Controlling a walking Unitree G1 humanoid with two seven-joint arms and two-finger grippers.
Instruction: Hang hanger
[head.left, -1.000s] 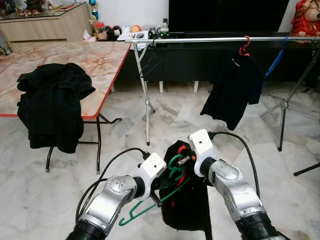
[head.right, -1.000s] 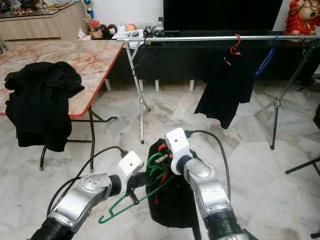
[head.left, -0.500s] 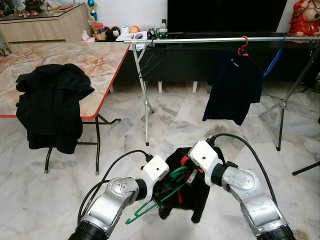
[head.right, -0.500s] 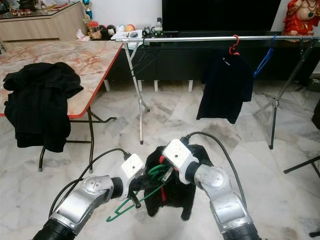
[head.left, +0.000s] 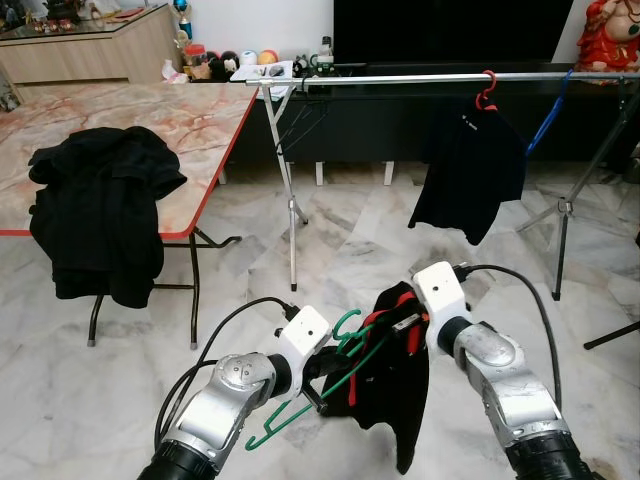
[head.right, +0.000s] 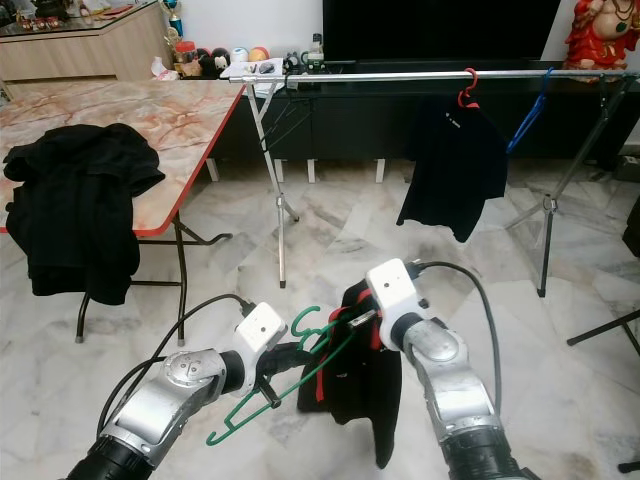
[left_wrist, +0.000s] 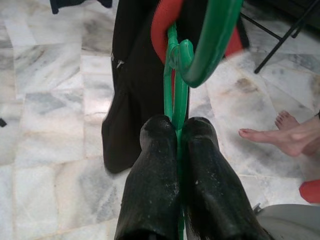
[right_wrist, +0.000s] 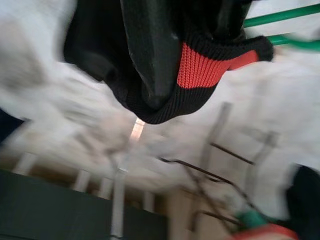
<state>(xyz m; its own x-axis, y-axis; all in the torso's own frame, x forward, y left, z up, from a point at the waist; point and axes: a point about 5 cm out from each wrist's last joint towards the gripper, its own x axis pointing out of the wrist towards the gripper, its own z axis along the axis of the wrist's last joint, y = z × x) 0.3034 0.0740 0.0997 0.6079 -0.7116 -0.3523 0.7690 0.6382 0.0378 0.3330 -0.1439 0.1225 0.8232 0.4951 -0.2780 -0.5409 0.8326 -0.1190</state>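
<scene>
Four hangers: green, red, blue, black; three black garments.

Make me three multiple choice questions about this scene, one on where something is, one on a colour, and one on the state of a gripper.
1. Where does the pile of black clothes lie?
A. On the marble-top table's edge
B. On the floor under the rail
C. Over the television

2. What colour is the hanger held by the left end effector?
A. Blue
B. Green
C. White

3. How do the left end effector's fingers stand?
A. Wide open, holding nothing
B. Shut on the hanger
C. Shut on the rail

Answers:
1. A, the clothes drape over the edge of the table at the robot's left.
2. B, the hanger is green in the eye views and the left wrist view.
3. B, the left wrist view has both black fingers pressed against the green hanger between them.
</scene>
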